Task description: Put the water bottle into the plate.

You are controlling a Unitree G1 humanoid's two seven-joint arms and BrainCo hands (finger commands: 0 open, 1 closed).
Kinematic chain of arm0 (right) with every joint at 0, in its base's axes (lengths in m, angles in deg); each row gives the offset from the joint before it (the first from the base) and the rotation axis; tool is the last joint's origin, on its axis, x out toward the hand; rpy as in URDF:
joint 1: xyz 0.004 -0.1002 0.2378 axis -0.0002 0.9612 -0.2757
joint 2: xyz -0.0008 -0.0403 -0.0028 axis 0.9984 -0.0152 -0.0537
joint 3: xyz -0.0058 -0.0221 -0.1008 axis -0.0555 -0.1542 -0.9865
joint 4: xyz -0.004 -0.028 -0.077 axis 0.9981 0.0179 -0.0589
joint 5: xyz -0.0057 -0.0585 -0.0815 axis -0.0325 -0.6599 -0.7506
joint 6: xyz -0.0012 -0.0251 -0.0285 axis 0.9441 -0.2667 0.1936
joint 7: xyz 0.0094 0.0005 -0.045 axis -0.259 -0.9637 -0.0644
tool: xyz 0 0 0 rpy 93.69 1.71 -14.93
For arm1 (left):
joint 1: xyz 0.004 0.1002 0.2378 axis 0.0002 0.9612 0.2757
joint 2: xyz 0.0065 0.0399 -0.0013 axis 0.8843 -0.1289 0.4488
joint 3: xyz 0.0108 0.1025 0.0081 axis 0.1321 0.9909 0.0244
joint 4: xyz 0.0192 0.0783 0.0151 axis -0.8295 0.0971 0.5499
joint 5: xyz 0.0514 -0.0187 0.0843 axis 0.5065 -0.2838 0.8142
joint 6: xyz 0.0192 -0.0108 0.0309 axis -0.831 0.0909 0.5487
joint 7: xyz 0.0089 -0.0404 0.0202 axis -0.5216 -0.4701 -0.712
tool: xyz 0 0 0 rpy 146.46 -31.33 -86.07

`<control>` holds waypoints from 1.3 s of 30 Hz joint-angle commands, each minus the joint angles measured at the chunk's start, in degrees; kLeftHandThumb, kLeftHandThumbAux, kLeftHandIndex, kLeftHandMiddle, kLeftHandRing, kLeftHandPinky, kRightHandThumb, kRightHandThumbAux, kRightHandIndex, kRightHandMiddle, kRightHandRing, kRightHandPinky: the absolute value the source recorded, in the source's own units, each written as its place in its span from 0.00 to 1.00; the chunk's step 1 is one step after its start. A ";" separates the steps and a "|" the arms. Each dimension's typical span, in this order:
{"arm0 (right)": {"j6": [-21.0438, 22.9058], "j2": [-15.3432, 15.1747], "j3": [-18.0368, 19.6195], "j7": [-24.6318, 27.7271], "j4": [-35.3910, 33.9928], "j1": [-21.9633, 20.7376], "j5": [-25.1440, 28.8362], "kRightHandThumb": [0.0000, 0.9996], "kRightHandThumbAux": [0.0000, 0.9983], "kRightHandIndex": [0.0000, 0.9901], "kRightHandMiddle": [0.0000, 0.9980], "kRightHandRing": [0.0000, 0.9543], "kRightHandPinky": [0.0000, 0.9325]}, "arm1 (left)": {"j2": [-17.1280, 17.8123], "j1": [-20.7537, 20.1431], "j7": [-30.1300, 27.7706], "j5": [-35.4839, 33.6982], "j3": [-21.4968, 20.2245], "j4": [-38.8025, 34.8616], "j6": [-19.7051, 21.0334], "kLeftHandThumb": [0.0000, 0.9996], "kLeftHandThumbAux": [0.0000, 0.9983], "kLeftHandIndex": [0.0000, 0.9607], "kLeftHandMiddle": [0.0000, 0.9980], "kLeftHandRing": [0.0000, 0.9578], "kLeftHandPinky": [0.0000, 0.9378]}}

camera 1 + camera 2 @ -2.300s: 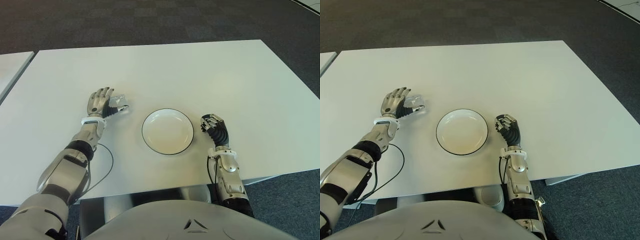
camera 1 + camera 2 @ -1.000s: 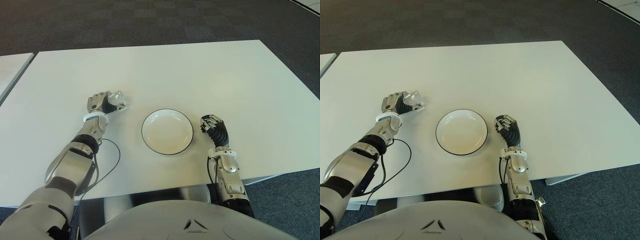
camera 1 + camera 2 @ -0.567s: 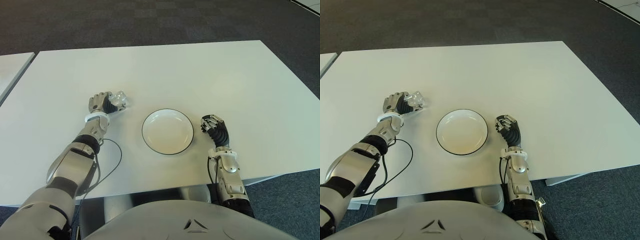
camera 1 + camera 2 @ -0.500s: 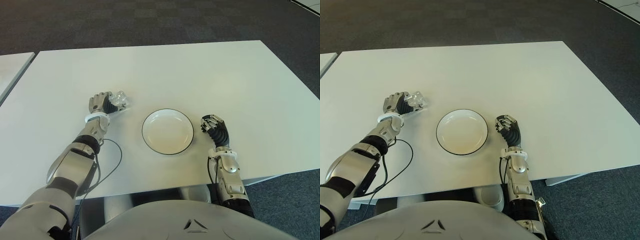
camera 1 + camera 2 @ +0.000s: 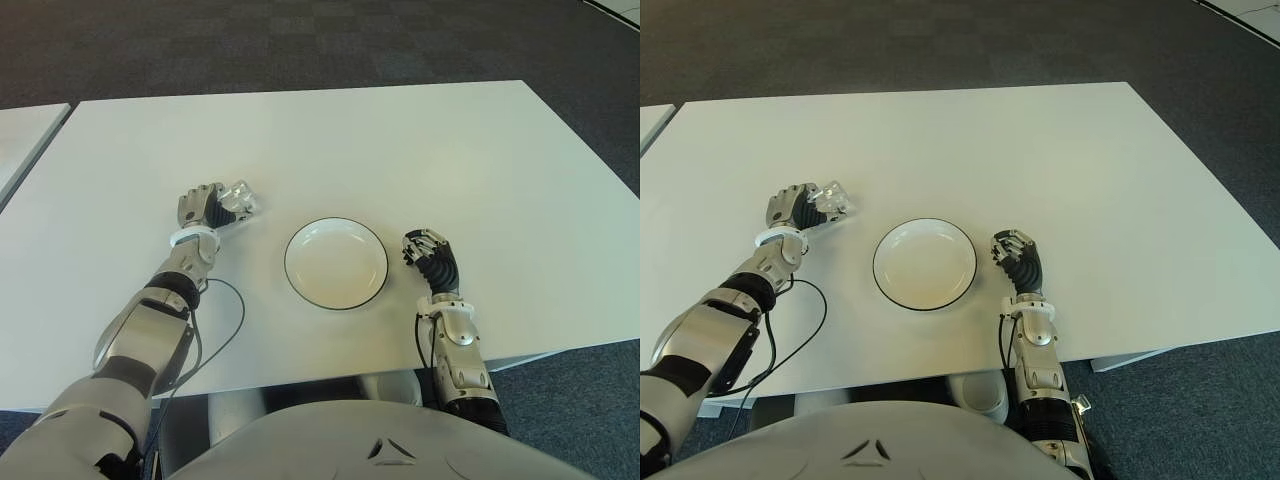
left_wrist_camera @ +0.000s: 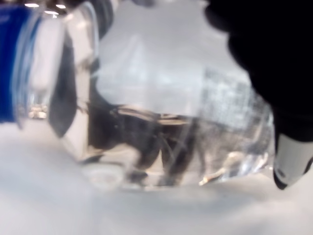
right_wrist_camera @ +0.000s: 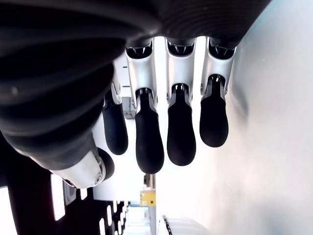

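A small clear water bottle (image 5: 238,200) with a blue cap (image 6: 11,63) is held in my left hand (image 5: 208,207), left of the plate. The fingers are curled around it, and the left wrist view is filled by the crumpled clear bottle (image 6: 161,112) close to the white table surface. The white plate (image 5: 336,263) with a dark rim lies near the table's front middle and has nothing in it. My right hand (image 5: 430,257) shows just right of the plate, with its fingers (image 7: 181,129) curled and nothing in them.
The white table (image 5: 420,150) stretches far back and to the right of the plate. A black cable (image 5: 225,315) loops on the table by my left forearm. A second white table's corner (image 5: 25,135) sits at the far left. Dark carpet surrounds the tables.
My left hand closed its fingers around the bottle and has shifted slightly with it. Over the last half second almost nothing moves. The right hand stays still.
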 commanded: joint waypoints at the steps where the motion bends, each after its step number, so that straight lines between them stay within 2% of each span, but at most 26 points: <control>1: 1.75 0.35 0.11 -0.22 1.21 1.11 0.16 0.70 0.73 0.44 0.66 0.68 0.69 | -3.75 8.28 -3.26 -1.50 0.46 4.49 0.81 0.75 0.70 0.46 0.87 0.90 0.93; 16: 2.43 0.42 0.19 -0.37 1.24 0.98 0.15 0.70 0.73 0.44 0.65 0.67 0.68 | -3.34 8.51 -2.61 -3.27 -1.29 3.98 -1.46 0.75 0.70 0.46 0.88 0.91 0.92; 30: 1.73 0.46 0.09 -0.59 1.61 0.87 0.11 0.70 0.73 0.44 0.65 0.67 0.68 | -2.36 8.62 3.11 -6.70 -4.04 0.96 -8.68 0.75 0.70 0.46 0.89 0.92 0.92; 36: 1.28 0.40 -0.01 -0.35 1.72 0.91 0.17 0.70 0.73 0.44 0.66 0.67 0.69 | -2.18 9.35 5.53 -7.13 -4.25 -3.11 -10.60 0.75 0.70 0.46 0.89 0.92 0.91; 39: 1.33 0.39 -0.03 -0.10 1.68 0.94 0.37 0.70 0.73 0.44 0.66 0.68 0.69 | -1.83 11.03 6.35 -7.18 -4.35 -8.08 -11.94 0.75 0.70 0.46 0.89 0.92 0.91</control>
